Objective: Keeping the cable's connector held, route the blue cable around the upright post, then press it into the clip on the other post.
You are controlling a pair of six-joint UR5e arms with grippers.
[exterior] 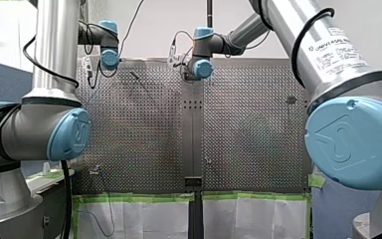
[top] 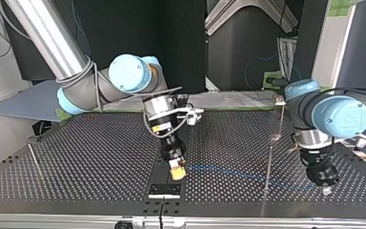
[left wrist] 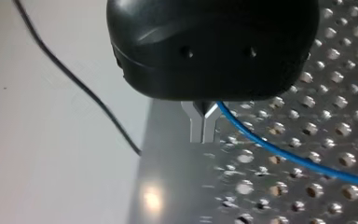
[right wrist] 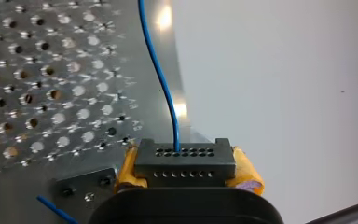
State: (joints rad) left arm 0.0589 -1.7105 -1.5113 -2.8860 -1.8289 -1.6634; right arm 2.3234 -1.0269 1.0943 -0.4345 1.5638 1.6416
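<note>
On table: one cable, two posts

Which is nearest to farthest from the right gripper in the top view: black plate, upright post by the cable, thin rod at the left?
1. Black plate: just beside my right gripper, toward the view's bottom edge.
2. Upright post: right of centre, at the blue cable.
3. Thin rod: view's far left.

blue cable, dark grey connector, grey perforated table
</note>
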